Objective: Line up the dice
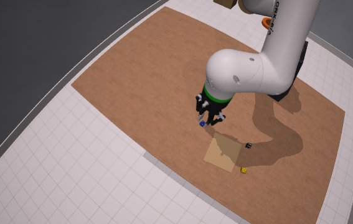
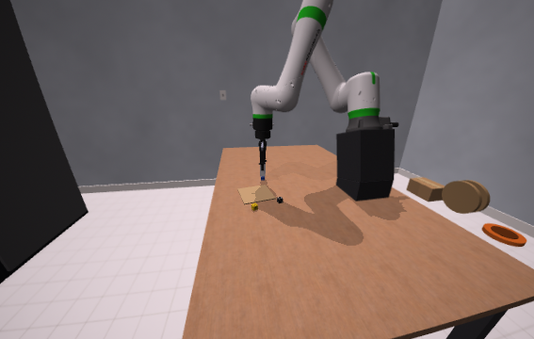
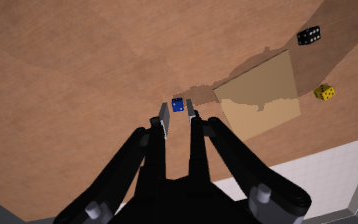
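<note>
A small blue cube die with white pips (image 3: pixel 177 104) lies flat on the wooden table, straight below the gripper's fingertips and between them. A thin square tan mat (image 3: pixel 265 97) lies flat just beyond it, to the gripper's right. A black die with white pips (image 3: pixel 309 35) sits past the mat's far corner, and a yellow die with dark pips (image 3: pixel 324 92) just off its right edge.

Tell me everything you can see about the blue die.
The blue die is a small cube with pale pips, too small to count. It lies flat on the wooden table, just off the tan mat's corner, not on it. The claw flanks it, narrowly open, gaps showing on both sides.
</note>
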Controlling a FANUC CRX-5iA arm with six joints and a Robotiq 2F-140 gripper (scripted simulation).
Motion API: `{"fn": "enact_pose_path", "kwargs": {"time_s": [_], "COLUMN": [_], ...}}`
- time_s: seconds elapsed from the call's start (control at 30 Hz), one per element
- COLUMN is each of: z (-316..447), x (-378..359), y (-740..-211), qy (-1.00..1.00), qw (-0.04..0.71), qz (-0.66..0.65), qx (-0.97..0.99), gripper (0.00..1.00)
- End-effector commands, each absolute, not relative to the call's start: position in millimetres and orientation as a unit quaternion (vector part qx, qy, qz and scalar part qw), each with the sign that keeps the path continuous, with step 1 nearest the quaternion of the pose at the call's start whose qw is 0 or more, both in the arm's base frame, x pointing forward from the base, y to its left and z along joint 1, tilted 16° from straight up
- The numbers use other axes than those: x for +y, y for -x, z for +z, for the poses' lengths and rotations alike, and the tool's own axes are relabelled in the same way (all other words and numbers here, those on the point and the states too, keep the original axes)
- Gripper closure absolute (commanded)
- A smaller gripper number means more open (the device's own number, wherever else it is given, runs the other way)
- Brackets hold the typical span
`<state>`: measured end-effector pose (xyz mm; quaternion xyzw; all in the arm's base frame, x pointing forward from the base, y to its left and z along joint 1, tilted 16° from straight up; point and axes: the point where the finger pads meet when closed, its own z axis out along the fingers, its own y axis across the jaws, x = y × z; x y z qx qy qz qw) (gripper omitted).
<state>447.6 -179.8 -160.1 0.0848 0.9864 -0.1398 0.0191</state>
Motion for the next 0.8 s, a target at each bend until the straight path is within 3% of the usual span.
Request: {"fn": "enact_pose_path", "kwargs": {"time_s": [0.0, 0.77], "z": [-161, -184], "x": [-180, -187], "y": [-448, -448], "qy": [-0.085, -0.085], "qw": [0.019, 0.019], "qz": [-0.14, -0.14], "qx": [0.986, 0.986], "gripper": [0.79, 0.79]}}
